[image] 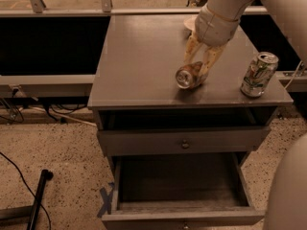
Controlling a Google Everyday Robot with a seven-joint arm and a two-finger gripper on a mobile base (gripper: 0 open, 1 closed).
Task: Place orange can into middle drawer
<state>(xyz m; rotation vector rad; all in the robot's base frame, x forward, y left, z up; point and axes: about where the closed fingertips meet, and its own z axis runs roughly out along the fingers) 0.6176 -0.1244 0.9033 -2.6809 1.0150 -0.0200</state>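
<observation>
White arm (225,8) reaches down from 1 o'clock. Gripper (195,72) jaws clamp the small copper-orange metallic can (184,76), tilted over the grey cabinet top (139,61). White-and-green patterned can (259,74) stands at its 3 o'clock. Wide grey open drawer (177,183) lies at 6 o'clock.

Dim, warm amber light from overhead, with heavy shadow low in the frame.

The gripper (198,70), upper centre-right over the tabletop (139,56), is clamped on the orange can (187,76). The can's silver end glints, and a soft shadow pools beneath it. The white-and-green can (259,74) at right glints too. The middle drawer (182,186) is murky inside. The pale arm (283,4), upper right, is brightest.
</observation>
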